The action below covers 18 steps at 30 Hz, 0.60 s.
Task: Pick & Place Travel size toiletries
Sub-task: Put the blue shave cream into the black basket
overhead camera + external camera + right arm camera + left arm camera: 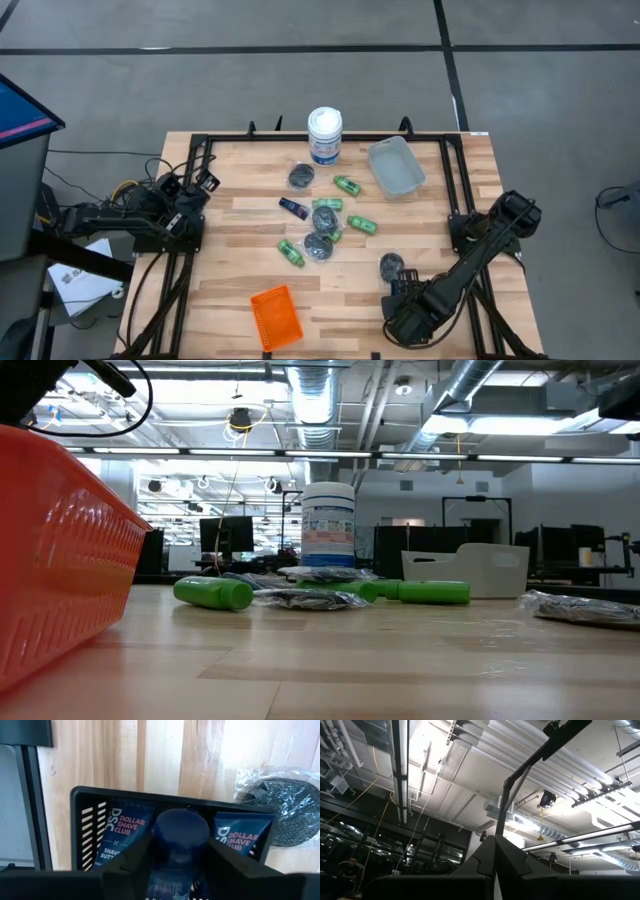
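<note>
Green bottles (pixel 347 184) (pixel 291 252), a dark blue flat tube (pixel 293 207) and wrapped grey pucks (pixel 301 176) (pixel 320 246) lie flat mid-table. My right gripper (pixel 408 305) hangs over a black tray (pixel 85 820) at the near edge, part open around a dark blue tube (pixel 180 832). Two more blue tubes (pixel 125 832) (pixel 242 840) lie in that tray. A puck (pixel 285 810) rests on the wood just beyond it. My left gripper (pixel 200 185), shut, is parked at the table's left edge and points up at the ceiling (pixel 495 852). My right gripper has its two fingers open around the dark blue tube, one on each side of the body just behind the round cap (pixel 180 827). It comes from above, pointing down, with the tube's cap end uppermost over the black tray. Whether the cap touches the tray cannot be told.
A tall white canister (pixel 324 135) stands at the far edge, with a clear tray (pixel 395 165) to its right. An orange tray (pixel 276 316) sits at the near edge. Another puck (pixel 392 265) lies close to my right gripper. Bare wood shows on the table's left half.
</note>
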Tool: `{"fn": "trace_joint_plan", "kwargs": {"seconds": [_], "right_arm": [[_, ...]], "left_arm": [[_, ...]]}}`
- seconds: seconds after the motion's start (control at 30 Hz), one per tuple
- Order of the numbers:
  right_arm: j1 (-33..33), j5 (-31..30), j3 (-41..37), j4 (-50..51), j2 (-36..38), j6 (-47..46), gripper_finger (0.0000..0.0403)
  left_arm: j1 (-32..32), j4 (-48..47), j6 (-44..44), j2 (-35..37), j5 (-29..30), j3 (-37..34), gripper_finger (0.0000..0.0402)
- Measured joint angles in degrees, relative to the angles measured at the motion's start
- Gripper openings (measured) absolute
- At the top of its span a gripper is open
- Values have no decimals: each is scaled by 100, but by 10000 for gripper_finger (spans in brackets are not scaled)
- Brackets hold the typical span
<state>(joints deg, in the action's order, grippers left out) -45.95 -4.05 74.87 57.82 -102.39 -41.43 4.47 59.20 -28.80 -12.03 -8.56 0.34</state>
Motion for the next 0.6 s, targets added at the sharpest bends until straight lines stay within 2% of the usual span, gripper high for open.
{"fn": "trace_joint_plan", "kwargs": {"seconds": [0.4, 0.6], "right_arm": [[41, 288, 2, -19, -4, -250, 182], [99, 1152, 10, -4, -1, -769, 182]], "left_arm": [[0, 4, -1, -1, -4, 0, 1], [0, 26, -2, -2, -4, 0, 1]]}}
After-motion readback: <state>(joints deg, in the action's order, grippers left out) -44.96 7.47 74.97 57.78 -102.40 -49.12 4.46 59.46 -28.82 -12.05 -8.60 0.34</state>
